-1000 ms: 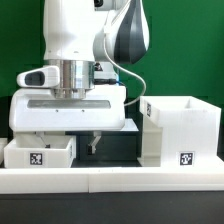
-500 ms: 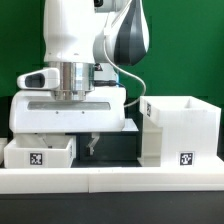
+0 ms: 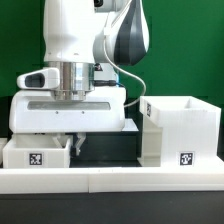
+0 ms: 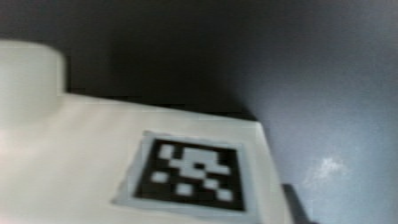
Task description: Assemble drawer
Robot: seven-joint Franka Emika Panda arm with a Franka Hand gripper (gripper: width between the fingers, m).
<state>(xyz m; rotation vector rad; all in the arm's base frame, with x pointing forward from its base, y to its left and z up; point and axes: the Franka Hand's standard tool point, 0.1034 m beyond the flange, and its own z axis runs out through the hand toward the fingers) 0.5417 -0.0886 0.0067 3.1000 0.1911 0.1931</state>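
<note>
With its right wall between the fingers (image 3: 78,143), on the exterior view's left, one shallow tray (image 3: 38,153) rests on the surface (image 3: 115,150). Well apart on their other side stands the tall box (image 3: 180,125), with no tray visibly in it. The wrist view shows only a tag (image 4: 187,172) on white plastic, but the fingers are almost clenched. Assembly looks barely begun: this tray needs sliding into the box, then a second, unseen one
</note>
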